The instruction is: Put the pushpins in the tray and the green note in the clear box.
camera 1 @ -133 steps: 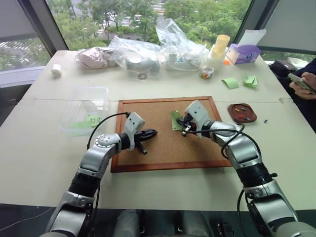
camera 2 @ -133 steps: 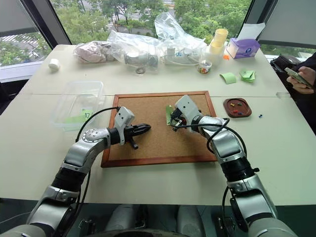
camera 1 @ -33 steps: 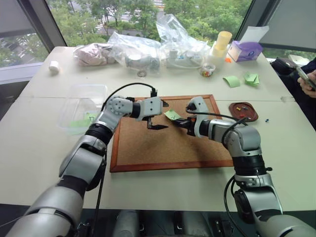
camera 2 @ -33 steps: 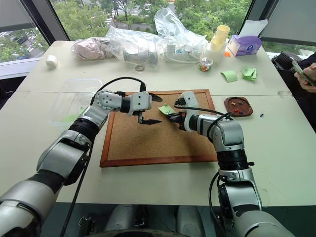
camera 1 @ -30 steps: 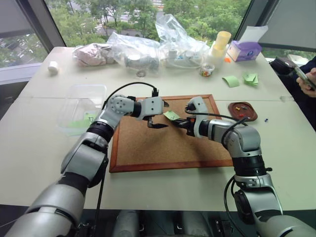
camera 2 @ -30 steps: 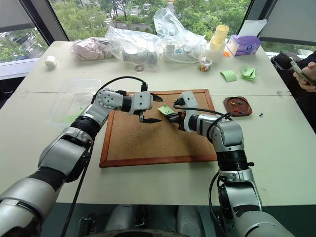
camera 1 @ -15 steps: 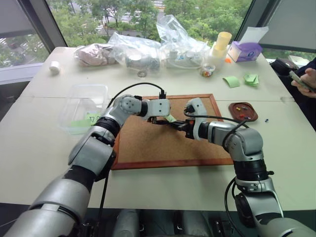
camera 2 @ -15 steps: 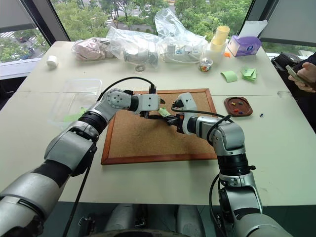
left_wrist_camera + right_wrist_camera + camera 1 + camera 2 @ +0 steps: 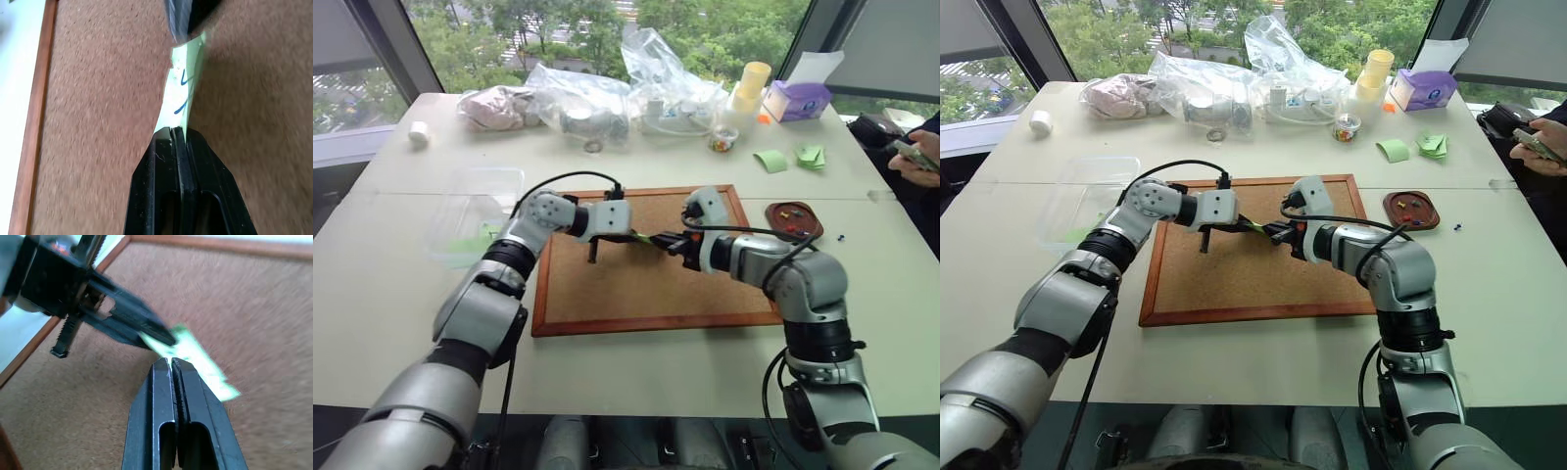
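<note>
Note: green note (image 9: 181, 98) with a blue scribble hangs in the air just above the cork board (image 9: 636, 284), stretched between both grippers
Left gripper: left gripper (image 9: 172, 130) is clamped tight on one edge of the note, fingers pressed together
Right gripper: right gripper (image 9: 171, 361) is pinched closed on the opposite edge; its own fingers cover the exact spot where paper meets tip, so that contact is hard to make out
Hard to see: from the head views the note is just a thin green sliver between the two black tips, scribble unreadable there
Box: clear box (image 9: 478, 211) sits on the table left of the board, well apart from the note, with some green paper inside; the left arm cuts across its near corner
Tray: tray (image 9: 793, 220) is just right of the board, a few pushpins (image 9: 790, 211) in it, tiny coloured dots
Stray pin: blue pin (image 9: 841, 236) on the table just beside the tray
Back of table: plastic bags (image 9: 626, 93), yellow cups (image 9: 751, 83), purple box (image 9: 796, 100), plain green slips (image 9: 791, 159)
Right edge: person's hand (image 9: 915, 162) with a phone, cut off by the frame
</note>
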Robot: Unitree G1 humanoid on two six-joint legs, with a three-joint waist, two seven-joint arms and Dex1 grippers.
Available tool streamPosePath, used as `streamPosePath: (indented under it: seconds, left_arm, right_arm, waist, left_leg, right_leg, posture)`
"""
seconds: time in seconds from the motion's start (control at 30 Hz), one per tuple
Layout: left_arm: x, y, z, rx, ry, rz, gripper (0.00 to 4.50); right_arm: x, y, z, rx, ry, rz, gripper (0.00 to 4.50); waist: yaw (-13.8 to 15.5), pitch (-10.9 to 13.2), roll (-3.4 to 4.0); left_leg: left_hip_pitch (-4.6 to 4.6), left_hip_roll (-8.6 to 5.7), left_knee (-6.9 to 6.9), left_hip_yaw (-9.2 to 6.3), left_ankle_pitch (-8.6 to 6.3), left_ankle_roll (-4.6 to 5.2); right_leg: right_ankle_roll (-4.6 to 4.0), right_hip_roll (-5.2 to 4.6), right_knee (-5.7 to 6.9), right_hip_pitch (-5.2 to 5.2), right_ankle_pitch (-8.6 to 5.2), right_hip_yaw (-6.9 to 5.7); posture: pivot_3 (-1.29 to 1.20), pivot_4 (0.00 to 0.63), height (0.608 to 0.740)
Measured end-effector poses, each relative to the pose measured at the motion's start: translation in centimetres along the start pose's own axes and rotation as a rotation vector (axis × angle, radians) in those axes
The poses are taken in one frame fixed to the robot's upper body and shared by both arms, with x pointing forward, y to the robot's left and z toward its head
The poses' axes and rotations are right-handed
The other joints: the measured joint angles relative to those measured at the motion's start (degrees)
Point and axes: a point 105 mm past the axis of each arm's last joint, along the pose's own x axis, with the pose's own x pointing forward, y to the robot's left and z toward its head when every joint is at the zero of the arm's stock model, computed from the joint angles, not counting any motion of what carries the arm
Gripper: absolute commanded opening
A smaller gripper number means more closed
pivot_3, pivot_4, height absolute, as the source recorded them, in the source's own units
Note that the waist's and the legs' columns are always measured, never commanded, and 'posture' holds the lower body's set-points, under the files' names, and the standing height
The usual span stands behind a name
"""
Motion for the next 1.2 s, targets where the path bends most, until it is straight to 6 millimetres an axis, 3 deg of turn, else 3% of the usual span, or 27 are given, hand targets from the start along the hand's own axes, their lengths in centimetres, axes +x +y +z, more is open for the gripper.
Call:
streamPosePath:
  seconds: [0.17,0.27,0.33,0.43,0.5,0.57,0.63,0.73,0.83,0.9,0.93,1.03,1.1,1.2]
  left_arm:
    - [-1.5,-0.3,-0.5,-0.055,-0.02,0.087,0.12]
    - [-2.2,0.0,0.1,-0.091,-0.047,0.165,0.0]
    - [-3.1,0.8,1.2,-0.108,-0.085,0.26,0.0]
    - [-6.8,3.5,3.5,-0.211,-0.171,0.528,0.0]
    - [-10.6,5.2,4.7,-0.261,-0.199,0.701,0.0]
    - [-14.7,5.7,5.1,-0.304,-0.187,0.846,0.0]
    - [-17.6,5.2,4.1,-0.379,-0.136,0.947,0.0]
    - [-20.5,2.8,1.2,-0.518,0.005,1.029,0.0]
    - [-22.0,0.3,-1.6,-0.644,0.108,1.086,0.0]
    - [-22.1,-0.9,-2.8,-0.692,0.146,1.09,0.0]
    - [-21.7,-2.6,-4.3,-0.753,0.186,1.075,0.0]
    - [-20.3,-4.0,-6.3,-0.81,0.199,1.049,0.94]
    - [-19.5,-4.8,-7.7,-0.86,0.209,1.04,1.92]
    - [-19.4,-4.6,-7.7,-0.867,0.184,1.042,3.46]
  right_arm:
    - [-3.1,0.2,-0.1,-0.075,-0.006,0.04,0.0]
    - [-4.0,0.3,-0.2,-0.108,-0.001,0.075,0.87]
    - [-4.3,0.5,-0.2,-0.13,0.001,0.092,1.71]
    - [-3.9,0.0,-0.4,-0.164,0.014,0.084,1.71]
    - [-3.6,-0.1,-0.7,-0.179,0.028,0.088,1.71]
    - [-3.3,-0.1,-0.9,-0.19,0.034,0.102,1.71]
    - [-3.1,0.0,-1.0,-0.193,0.038,0.125,1.71]
    - [-2.5,0.3,-1.0,-0.211,0.046,0.158,1.71]
    - [-1.9,0.3,-0.9,-0.227,0.056,0.177,1.71]
    - [-1.7,0.3,-0.7,-0.237,0.056,0.18,1.71]
    - [-1.5,0.3,-0.4,-0.25,0.05,0.185,1.71]
    - [-1.1,0.2,-0.5,-0.263,0.061,0.201,1.75]
    - [-1.1,0.1,-0.5,-0.263,0.067,0.199,1.75]
    - [-1.2,-0.1,-0.6,-0.265,0.07,0.191,1.75]
  waist:
    - [0.0,0.0,0.0]
    - [0.0,0.0,0.0]
    - [-0.1,0.0,0.0]
    - [-0.4,0.0,-0.05]
    - [-0.4,0.0,-0.05]
    - [-0.5,0.0,-0.04]
    - [-0.3,0.0,-0.05]
    - [-0.3,0.0,-0.05]
    - [0.1,0.1,-0.09]
    - [0.1,0.1,-0.1]
    - [0.1,0.1,-0.15]
    - [0.1,0.1,-0.32]
    - [0.0,0.1,-0.34]
    - [0.0,0.1,-0.35]
  left_leg:
    - [-0.03,-0.01,0.0,-0.05,-0.02,0.04]
    - [-0.03,0.0,0.13,-0.07,-0.02,0.04]
    - [-0.02,0.02,0.19,-0.11,-0.03,0.05]
    - [-0.01,0.06,0.33,-0.18,-0.03,0.05]
    - [-0.01,0.07,0.37,-0.18,-0.03,0.05]
    - [0.03,0.08,0.37,-0.17,-0.03,0.04]
    - [0.04,0.08,0.4,-0.18,-0.02,0.04]
    - [0.04,0.08,0.44,-0.15,-0.03,0.04]
    - [0.03,0.07,0.48,-0.16,-0.03,0.04]
    - [0.03,0.07,0.48,-0.18,-0.03,0.05]
    - [0.04,0.07,0.48,-0.18,-0.03,0.04]
    - [0.04,0.05,0.51,-0.14,-0.04,0.04]
    - [0.04,0.07,0.5,-0.14,-0.04,0.04]
    - [0.04,0.09,0.5,-0.13,-0.03,0.04]
  right_leg:
    - [0.0,-0.02,-0.01,0.0,0.0,0.01]
    - [0.0,-0.01,0.08,0.0,0.0,0.0]
    - [0.0,-0.01,0.16,0.0,0.0,0.02]
    - [0.0,-0.01,0.43,-0.03,0.0,0.07]
    - [0.0,-0.01,0.44,-0.04,0.0,0.09]
    - [0.0,0.0,0.46,-0.03,-0.01,0.11]
    - [-0.01,0.0,0.49,-0.02,-0.01,0.11]
    - [0.0,-0.01,0.5,-0.02,-0.01,0.11]
    - [-0.01,-0.04,0.5,0.03,-0.01,0.1]
    - [-0.01,-0.04,0.5,0.05,-0.01,0.08]
    - [-0.02,-0.04,0.5,0.05,-0.01,0.08]
    - [-0.02,-0.08,0.51,0.07,-0.01,0.05]
    - [-0.02,-0.06,0.53,0.04,-0.01,0.04]
    - [-0.03,-0.07,0.54,0.02,-0.01,0.05]
  posture:
    - [0.0,0.15,0.74]
    - [0.0,0.15,0.74]
    - [0.0,0.15,0.74]
    - [0.0,0.15,0.74]
    - [0.0,0.15,0.74]
    - [0.0,0.15,0.74]
    - [0.0,0.15,0.74]
    - [0.0,0.15,0.74]
    - [0.0,0.15,0.74]
    - [0.0,0.15,0.74]
    - [0.0,0.15,0.74]
    - [0.0,0.15,0.74]
    - [0.0,0.15,0.74]
    - [0.0,0.15,0.74]
